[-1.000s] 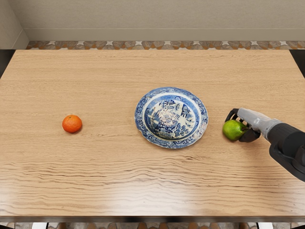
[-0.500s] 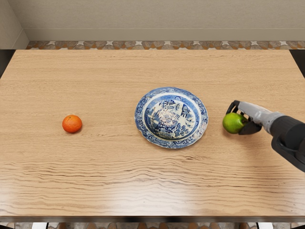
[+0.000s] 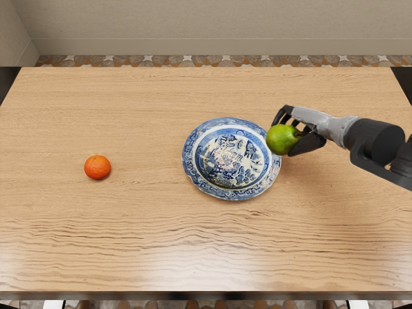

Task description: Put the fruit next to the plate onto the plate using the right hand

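A green fruit is held in my right hand, whose dark fingers are curled around it. The arm reaches in from the right edge. Hand and fruit hover over the right rim of the blue-and-white patterned plate, which lies near the middle of the table. Nothing lies inside the plate. My left arm does not show in the head view.
An orange fruit lies alone on the wooden table, far to the left of the plate. A wall runs along the table's far edge.
My right hand has lifted the green fruit off the table and carried it up and to the left, from beside the plate to above its right rim.
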You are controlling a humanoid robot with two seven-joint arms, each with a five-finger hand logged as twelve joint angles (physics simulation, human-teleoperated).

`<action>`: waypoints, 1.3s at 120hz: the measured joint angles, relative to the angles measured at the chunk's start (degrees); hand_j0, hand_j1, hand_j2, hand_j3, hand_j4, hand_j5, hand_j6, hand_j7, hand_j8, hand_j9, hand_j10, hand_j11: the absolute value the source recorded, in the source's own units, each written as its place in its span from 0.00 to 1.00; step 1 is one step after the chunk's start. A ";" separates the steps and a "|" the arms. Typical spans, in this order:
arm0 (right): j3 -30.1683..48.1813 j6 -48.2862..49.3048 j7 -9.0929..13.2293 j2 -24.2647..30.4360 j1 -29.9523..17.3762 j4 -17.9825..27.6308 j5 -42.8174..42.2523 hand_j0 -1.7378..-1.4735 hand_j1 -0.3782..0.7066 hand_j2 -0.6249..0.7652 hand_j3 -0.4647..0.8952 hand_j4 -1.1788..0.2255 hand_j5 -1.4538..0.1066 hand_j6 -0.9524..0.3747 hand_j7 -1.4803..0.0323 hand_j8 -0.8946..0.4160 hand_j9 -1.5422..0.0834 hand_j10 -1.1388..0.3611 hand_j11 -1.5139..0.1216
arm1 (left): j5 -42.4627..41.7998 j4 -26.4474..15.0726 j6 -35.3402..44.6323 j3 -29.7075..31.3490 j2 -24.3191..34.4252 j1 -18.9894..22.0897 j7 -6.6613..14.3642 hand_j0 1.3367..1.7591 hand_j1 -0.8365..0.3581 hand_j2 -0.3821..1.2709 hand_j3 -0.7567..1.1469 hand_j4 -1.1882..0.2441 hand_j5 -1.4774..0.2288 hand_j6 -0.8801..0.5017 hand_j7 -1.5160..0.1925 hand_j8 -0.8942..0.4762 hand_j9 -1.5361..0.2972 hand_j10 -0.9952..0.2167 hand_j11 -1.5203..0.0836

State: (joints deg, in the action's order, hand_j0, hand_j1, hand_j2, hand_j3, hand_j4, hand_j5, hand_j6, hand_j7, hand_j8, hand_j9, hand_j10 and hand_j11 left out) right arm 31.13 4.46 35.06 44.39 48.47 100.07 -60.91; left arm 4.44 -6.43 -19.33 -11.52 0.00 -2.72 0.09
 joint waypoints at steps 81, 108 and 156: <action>-5.78 0.72 -0.01 -19.10 11.42 -14.38 4.01 0.42 0.75 0.62 0.34 0.84 0.09 0.71 0.23 0.61 0.16 0.23 0.12 | 0.05 0.24 0.00 0.08 0.00 0.00 0.00 0.76 0.97 0.23 0.40 0.82 0.85 0.62 0.87 0.64 0.82 0.80 0.93; -6.67 -0.50 -0.06 -22.44 12.02 -16.14 3.04 0.35 0.37 0.54 0.34 0.82 0.53 0.69 0.62 0.63 0.58 0.49 0.54 | 0.04 0.25 0.00 0.09 0.00 0.00 0.00 0.76 0.97 0.23 0.40 0.82 0.85 0.62 0.87 0.64 0.82 0.80 0.93; -5.05 -0.69 -0.06 -19.71 12.84 -11.38 14.33 0.31 0.08 0.46 0.34 0.84 0.87 0.71 0.93 0.67 0.90 0.72 0.87 | 0.04 0.27 0.00 0.09 0.00 0.26 0.00 0.76 0.97 0.23 0.40 0.82 0.85 0.62 0.87 0.64 0.82 0.80 0.93</action>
State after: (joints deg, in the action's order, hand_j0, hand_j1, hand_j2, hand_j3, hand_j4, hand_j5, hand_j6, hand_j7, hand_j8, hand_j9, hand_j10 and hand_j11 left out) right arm 26.08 3.77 35.00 24.68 61.31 88.70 -46.58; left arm 4.48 -6.16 -19.33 -11.43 0.00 -2.47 0.09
